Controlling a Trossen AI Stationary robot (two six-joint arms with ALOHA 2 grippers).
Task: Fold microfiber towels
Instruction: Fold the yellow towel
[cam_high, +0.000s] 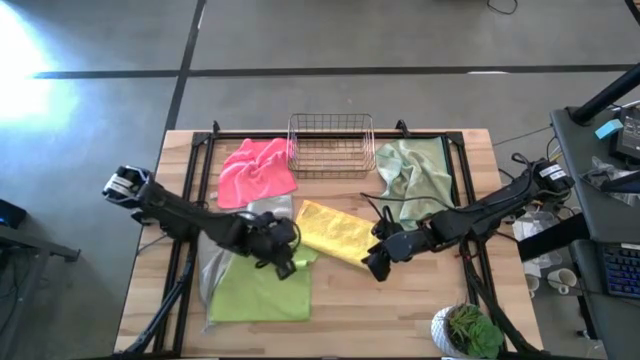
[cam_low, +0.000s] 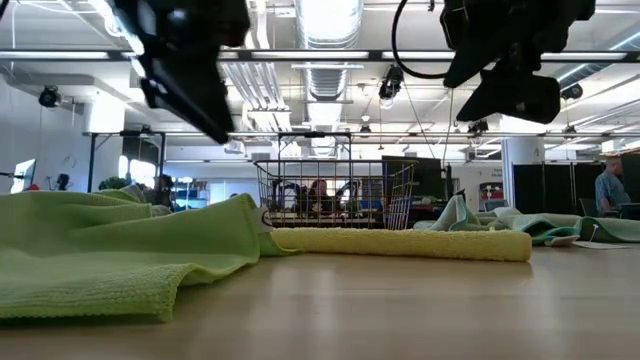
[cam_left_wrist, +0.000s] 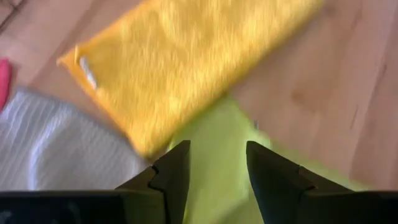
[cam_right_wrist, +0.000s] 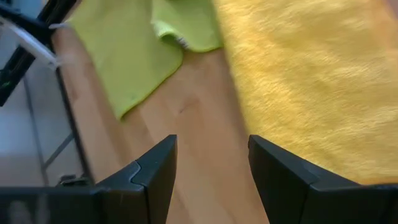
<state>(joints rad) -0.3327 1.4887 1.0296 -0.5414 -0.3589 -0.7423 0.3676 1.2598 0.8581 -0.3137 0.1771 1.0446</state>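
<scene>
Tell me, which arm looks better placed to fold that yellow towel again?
Probably the right: its open claw hovers at the yellow towel's near end. The left claw hangs over the lime green towel.

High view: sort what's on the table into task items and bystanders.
For the job: pink towel, grey towel, yellow towel, lime green towel, sage green towel.

Lying about: wire basket, potted plant.

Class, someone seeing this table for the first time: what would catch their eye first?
Bright cloths on the wooden table: a folded yellow microfiber towel at the centre, a crumpled hot pink towel beside the copper wire basket, a lime green towel in front. Both dark robot hands, left hand and right hand, hover open, the left over the lime green towel, the right at the yellow towel's end.
</scene>
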